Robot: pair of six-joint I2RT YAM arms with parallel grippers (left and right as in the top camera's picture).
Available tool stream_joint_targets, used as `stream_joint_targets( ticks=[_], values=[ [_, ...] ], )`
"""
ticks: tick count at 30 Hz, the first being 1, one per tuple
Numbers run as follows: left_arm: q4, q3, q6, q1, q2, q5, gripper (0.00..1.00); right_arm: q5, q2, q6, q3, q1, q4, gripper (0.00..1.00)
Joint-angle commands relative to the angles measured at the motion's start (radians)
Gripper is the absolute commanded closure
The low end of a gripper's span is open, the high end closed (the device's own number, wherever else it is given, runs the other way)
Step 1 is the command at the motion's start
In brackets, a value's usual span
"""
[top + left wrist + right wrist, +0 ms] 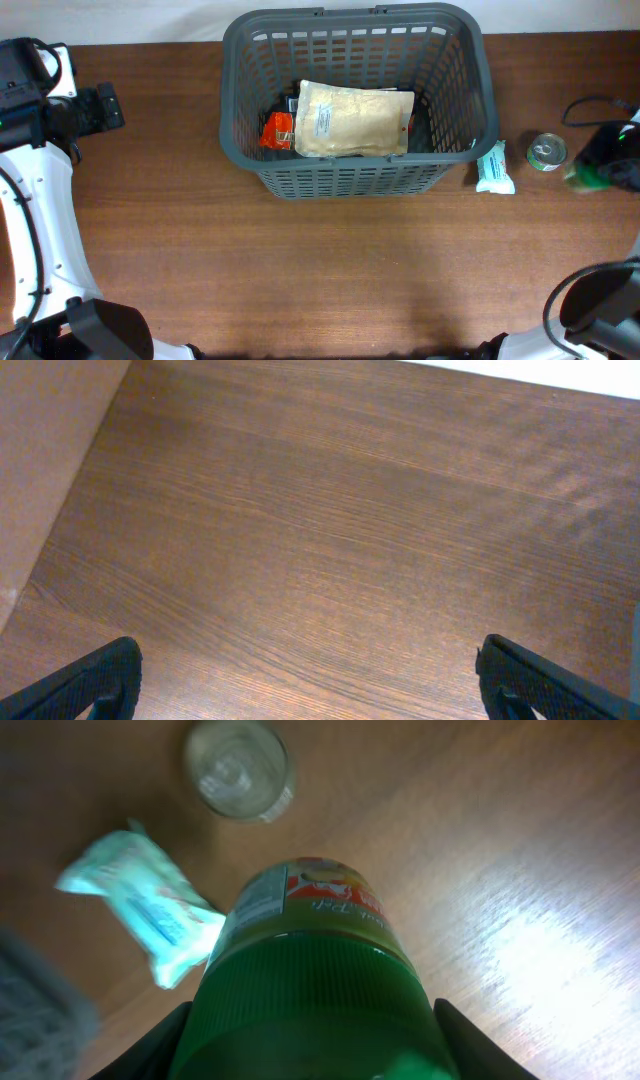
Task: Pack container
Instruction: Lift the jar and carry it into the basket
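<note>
**R pincer (315, 1042) clamped on green-lidded jar (300, 915); basket (232, 95) sits to its left.**
Fingers (160, 1045) bracket the jar's lid (310, 990) from both sides, gripping at the widest, firmest part, prob. so it rides upright into the basket; can't tell if its base is off the tabletop (330, 270) yet. Just beyond the R pincer stands a small can (237, 765), w/ a teal packet (140, 905) beside it toward the basket, both unpacked. The basket, well left of the R pincer, already holds a beige pouch (352, 118) lying flat over an orange pack (276, 130), so free room looks to be at its near-right end. L pincer (307, 660) hangs released and wide over bare wood at the far left, parked clear so the R arm has the run.
</note>
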Motion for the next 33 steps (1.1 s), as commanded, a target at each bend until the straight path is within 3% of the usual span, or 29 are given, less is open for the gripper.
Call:
stream_joint_targets(
  ticks=[1,10,18,27,33],
  values=[
    [-0.002,-0.008,-0.013,0.006,0.003,0.011,0.01,-0.068,-0.066,0.008,0.155,-0.002,-0.035,0.85],
    [-0.002,-0.008,-0.013,0.006,0.003,0.011,0.01,-0.26,-0.182,0.008,0.569,-0.001,-0.141,0.86],
    [-0.002,-0.008,-0.013,0.006,0.003,0.011,0.01,-0.473,-0.299,-0.016,0.631,0.029,-0.136,0.93],
    [-0.002,-0.008,-0.013,0.006,0.003,0.011,0.01,-0.535,-0.239,-0.2,0.628,0.335,-0.096,0.94],
    [-0.002,-0.008,-0.013,0.006,0.003,0.011,0.01,-0.422,-0.1,-0.206,0.628,0.532,-0.039,0.93]
  ],
)
